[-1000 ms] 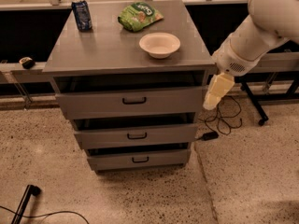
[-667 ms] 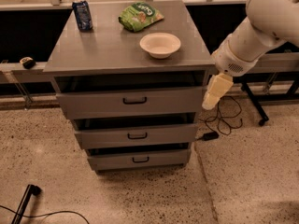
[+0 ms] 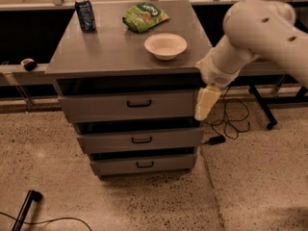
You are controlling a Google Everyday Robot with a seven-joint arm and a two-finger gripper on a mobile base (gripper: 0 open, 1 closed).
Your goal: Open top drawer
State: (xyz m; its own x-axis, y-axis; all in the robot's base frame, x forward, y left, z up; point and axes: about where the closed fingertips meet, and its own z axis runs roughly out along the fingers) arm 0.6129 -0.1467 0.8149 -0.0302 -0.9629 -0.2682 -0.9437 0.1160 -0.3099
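Note:
The grey cabinet (image 3: 110, 57) has three drawers. The top drawer (image 3: 96, 107) has the tallest front and a small black bar handle (image 3: 139, 103) at its centre. Its front sits about flush with the cabinet, with a dark gap above it. My gripper (image 3: 206, 103), cream-coloured, hangs from the white arm (image 3: 255, 32) that comes in from the upper right. It points down at the right end of the top drawer's front, well to the right of the handle. It holds nothing that I can see.
On the cabinet top stand a blue can (image 3: 85, 14), a green chip bag (image 3: 144, 16) and a white bowl (image 3: 165, 45). Two shallower drawers (image 3: 139, 139) lie below. Black cables (image 3: 231, 121) lie on the floor at the right, and a black rod (image 3: 26, 208) at the lower left.
My gripper has moved left and slightly down, from beside the cabinet's right side to the right end of the top drawer's front. The drawers have not moved.

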